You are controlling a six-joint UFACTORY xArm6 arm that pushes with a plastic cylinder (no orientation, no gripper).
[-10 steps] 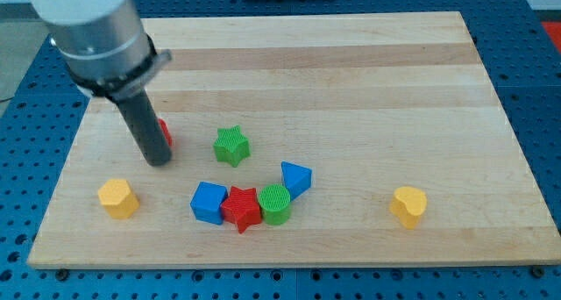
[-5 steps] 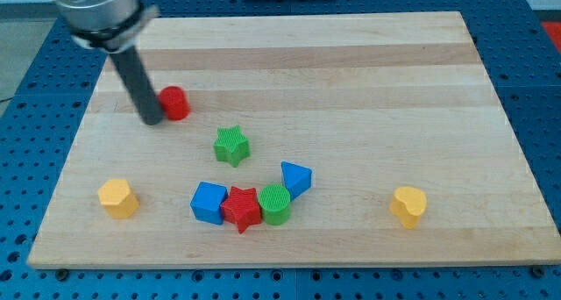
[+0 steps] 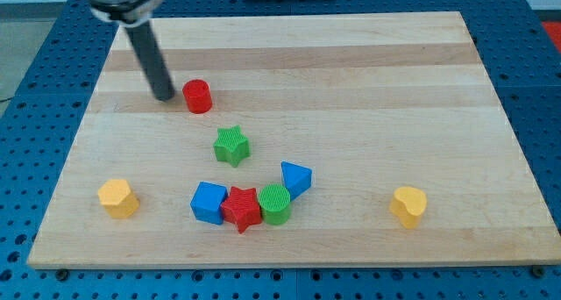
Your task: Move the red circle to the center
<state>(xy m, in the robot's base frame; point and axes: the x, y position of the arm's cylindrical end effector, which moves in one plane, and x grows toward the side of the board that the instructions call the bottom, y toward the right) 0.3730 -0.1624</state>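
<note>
My tip (image 3: pixel 164 97) on board, just left of red circle (image 3: pixel 197 96); contact unclear; holds nothing.

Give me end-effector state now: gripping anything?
No gripper: my tip of the dark rod holds nothing, resting on the wooden board just to the view's left of the red circle block.

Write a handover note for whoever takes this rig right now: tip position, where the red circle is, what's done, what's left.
My tip is on the wooden board, just to the view's left of the red circle block, with a small gap showing.
The red circle sits in the upper-left part, above the green star block.
Done: nothing final; the circle is not at the center.
Left: push it toward the view's right and slightly down.
</note>
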